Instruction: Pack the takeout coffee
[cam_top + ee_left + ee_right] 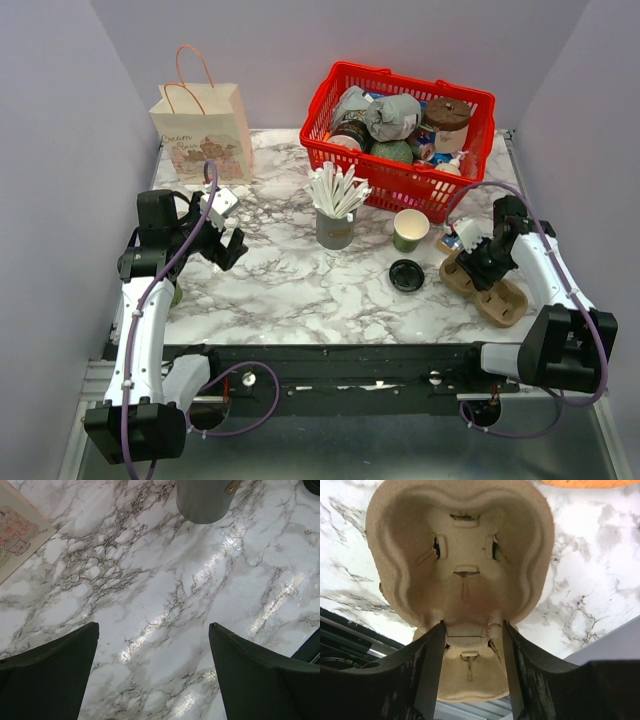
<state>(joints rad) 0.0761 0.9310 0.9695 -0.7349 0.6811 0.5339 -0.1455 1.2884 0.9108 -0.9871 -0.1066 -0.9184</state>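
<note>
**A:** Takeout coffee point(177, 293): item one. Location?

**B:** Left edge of the bench, tucked behind the left arm. Only a dark-green sliver shows; the lid is not visible, so the identification is a judgement.

**A:** Left gripper point(154, 670)?

**B:** Fingers spread wide, holding nothing, over bare marble near the left edge and apart from the coffee.

**A:** Right gripper point(472, 630)?

**B:** Closing on the narrow waist of the pulp cup carrier point(460, 555), near the right edge toward the near right corner.

**A:** Step in hand?

**B:** Probably readying the carrier, with the coffee not yet picked up. The next move likely calls for placing the carrier flat within reach. The left gripper would then turn back to the cup and take it upright by its wall.

**A:** Other stock?

**B:** Lidless green cup point(411, 229) with a loose black lid point(406, 274) beside it, centre right. Grey cup of white sticks point(335, 222), mid-bench. Paper bag point(203, 130), far left corner. Red basket point(420, 195), far right, with mixed contents too jumbled to list.

**A:** Unresolved?

**B:** Whether the carrier is lifted or resting on the bench, and how many wells it has.
</note>
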